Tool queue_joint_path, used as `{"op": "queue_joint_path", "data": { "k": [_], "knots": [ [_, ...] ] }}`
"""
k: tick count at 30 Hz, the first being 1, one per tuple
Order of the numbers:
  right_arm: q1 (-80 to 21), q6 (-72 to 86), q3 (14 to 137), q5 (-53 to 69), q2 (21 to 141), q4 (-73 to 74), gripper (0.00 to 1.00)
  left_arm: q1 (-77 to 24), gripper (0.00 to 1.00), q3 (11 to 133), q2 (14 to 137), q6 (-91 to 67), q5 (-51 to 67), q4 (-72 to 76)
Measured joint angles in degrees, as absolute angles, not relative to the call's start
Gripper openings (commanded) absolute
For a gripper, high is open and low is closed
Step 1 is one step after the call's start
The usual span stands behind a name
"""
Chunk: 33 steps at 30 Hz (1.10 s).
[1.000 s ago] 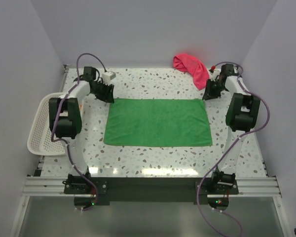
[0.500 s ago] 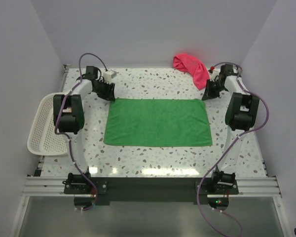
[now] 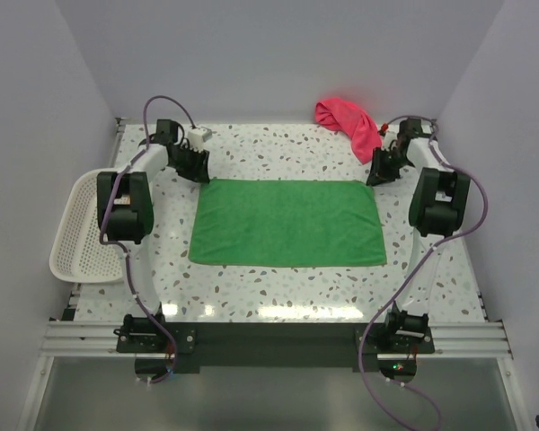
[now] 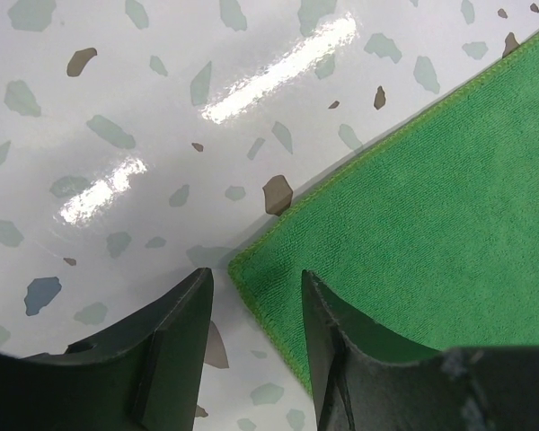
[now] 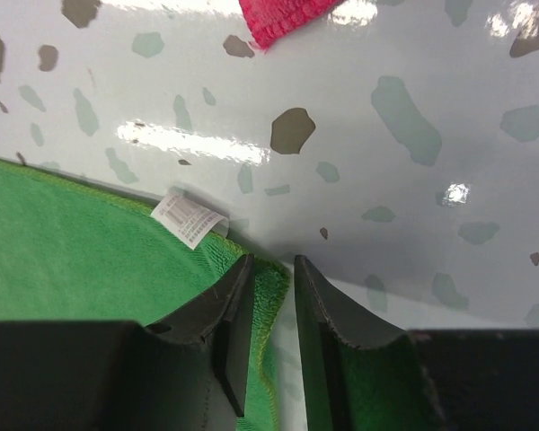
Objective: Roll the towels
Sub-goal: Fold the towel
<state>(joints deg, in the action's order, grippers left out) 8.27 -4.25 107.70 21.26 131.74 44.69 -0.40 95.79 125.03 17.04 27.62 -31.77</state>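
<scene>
The green towel [image 3: 287, 223] lies flat on the surface [image 3: 278, 148] with a hand at each of its far corners. The step looks like taking both corners so the far edge can be turned over and rolled back toward the wrists.

The left hand [image 4: 256, 285] is spread. Its fingers [image 4: 175, 341] straddle the corner, and the tip of the cloth lies just inside the gap, nearer the left-side finger and not yet pinched. Before closing, it would do well to shift a touch toward the other side, so the pinch takes the hem and not only the tip.

The right hand [image 5: 271, 269] has its fingers only narrowly apart, with a rumpled bit of corner in the gap — whether they truly pinch it I cannot tell. A white label [image 5: 190, 218] sticks out just to the left of this hand, and it is better left outside the grip.

The pink towel [image 3: 349, 121] lies beyond the right fingertips, apart from the green one, so the right hand should draw back and not forward.

The cloth is soft and will likely sag between the hands. Both should grip at an equal depth, lift low and move together, or the roll will start skewed.
</scene>
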Motion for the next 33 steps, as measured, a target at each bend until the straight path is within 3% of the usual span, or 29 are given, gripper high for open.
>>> {"op": "queue_joint_path", "data": {
  "k": [9, 13, 16, 18, 33],
  "knots": [
    [6.3, -6.8, 107.7, 18.2, 132.2, 45.2, 0.27, -0.4, 0.52, 95.8, 125.1, 16.9, 26.7, -31.8],
    [4.4, -9.2, 104.1, 14.2, 129.8, 42.5, 0.22, -0.4, 0.52, 95.8, 125.1, 16.8, 26.6, -31.8],
    [2.4, -10.9, 101.4, 10.7, 128.1, 41.1, 0.13, -0.4, 0.52, 95.8, 125.1, 16.5, 26.6, -31.8],
    [1.3, -12.1, 100.4, 8.4, 127.5, 40.1, 0.0, -0.4, 0.52, 95.8, 125.1, 16.4, 26.6, -31.8],
    [0.5, -13.1, 100.0, 5.4, 127.1, 36.4, 0.0, -0.4, 0.5, 95.8, 125.1, 16.0, 26.3, -31.3]
  ]
}}
